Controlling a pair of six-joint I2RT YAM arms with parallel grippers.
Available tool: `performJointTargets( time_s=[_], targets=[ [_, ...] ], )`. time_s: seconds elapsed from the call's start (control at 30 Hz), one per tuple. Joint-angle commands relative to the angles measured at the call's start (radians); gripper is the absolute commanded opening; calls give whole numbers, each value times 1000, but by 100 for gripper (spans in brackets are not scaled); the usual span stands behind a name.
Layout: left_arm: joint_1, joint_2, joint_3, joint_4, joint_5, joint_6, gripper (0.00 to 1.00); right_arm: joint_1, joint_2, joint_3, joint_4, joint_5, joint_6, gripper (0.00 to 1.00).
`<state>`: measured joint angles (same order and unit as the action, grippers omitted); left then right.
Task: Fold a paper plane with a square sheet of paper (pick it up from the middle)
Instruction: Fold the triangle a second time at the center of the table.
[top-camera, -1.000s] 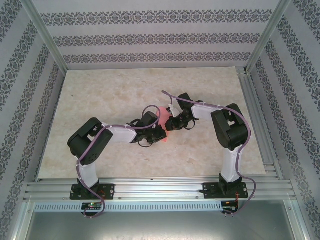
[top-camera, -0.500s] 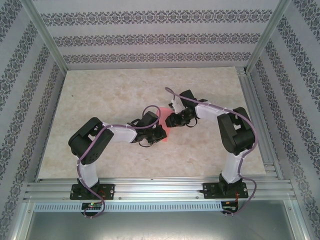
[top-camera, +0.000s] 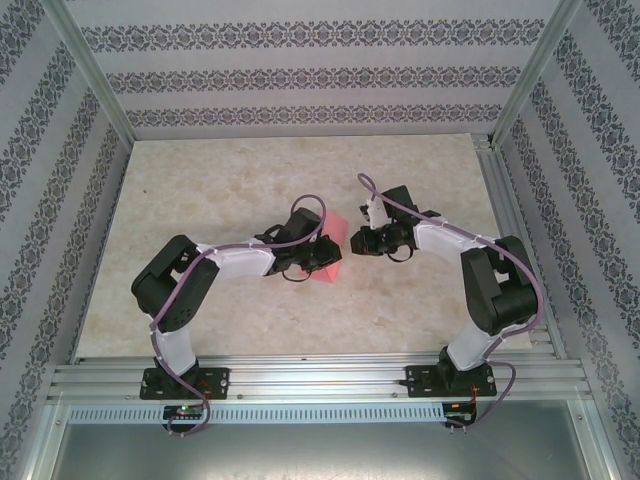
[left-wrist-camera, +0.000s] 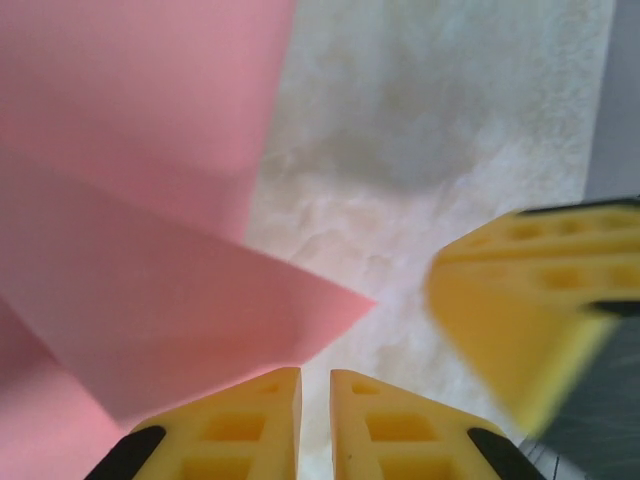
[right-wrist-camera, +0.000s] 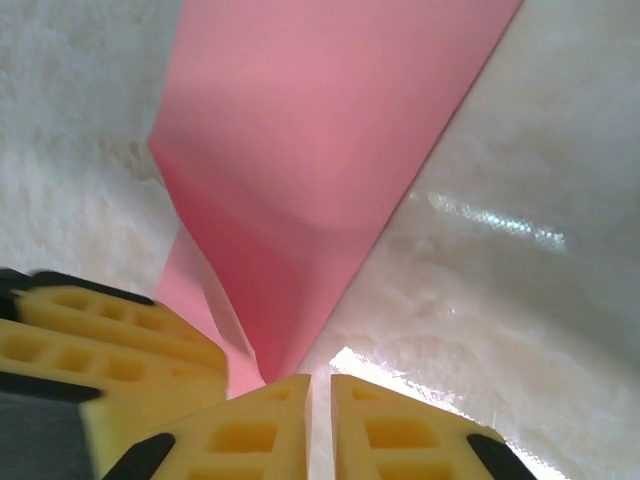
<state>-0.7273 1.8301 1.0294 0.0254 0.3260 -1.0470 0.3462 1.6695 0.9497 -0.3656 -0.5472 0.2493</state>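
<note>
Top external: pink paper (top-camera: 332, 250) 9 o'clock of right gripper (top-camera: 359, 243), touching left gripper (top-camera: 312, 262); both finger pairs pressed near-together (hold unclear).

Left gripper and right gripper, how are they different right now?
The left gripper sits over the pink paper and hides part of it; the right gripper is just beside the paper's right edge. The left gripper reaches in from the left, the right gripper from the right, so they face each other. Both have yellow fingers pressed nearly together.

Bright, even light (glare streaks the tabletop (right-wrist-camera: 480, 215)).
</note>
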Motion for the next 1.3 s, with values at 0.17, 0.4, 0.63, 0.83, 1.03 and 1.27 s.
performJointTargets(
  time_s=[0.17, 0.4, 0.63, 0.83, 1.03, 1.27],
  targets=[
    [52, 35, 45, -43, 8, 61, 16, 79, -96, -101, 156, -28, 136, 9],
    [82, 95, 64, -29, 27, 89, 16, 148, -84, -138, 258, -48, 227, 9],
    [91, 138, 72, -14, 52, 98, 16, 207, -10, -129, 329, -31, 290, 9],
    [92, 144, 67, -9, 60, 96, 17, 209, 41, -137, 342, -5, 309, 9],
    [94, 149, 71, -9, 64, 94, 17, 212, 94, -158, 359, -2, 333, 8],
    [94, 149, 72, -4, 71, 90, 17, 214, 133, -174, 321, 36, 313, 8]
  ],
)
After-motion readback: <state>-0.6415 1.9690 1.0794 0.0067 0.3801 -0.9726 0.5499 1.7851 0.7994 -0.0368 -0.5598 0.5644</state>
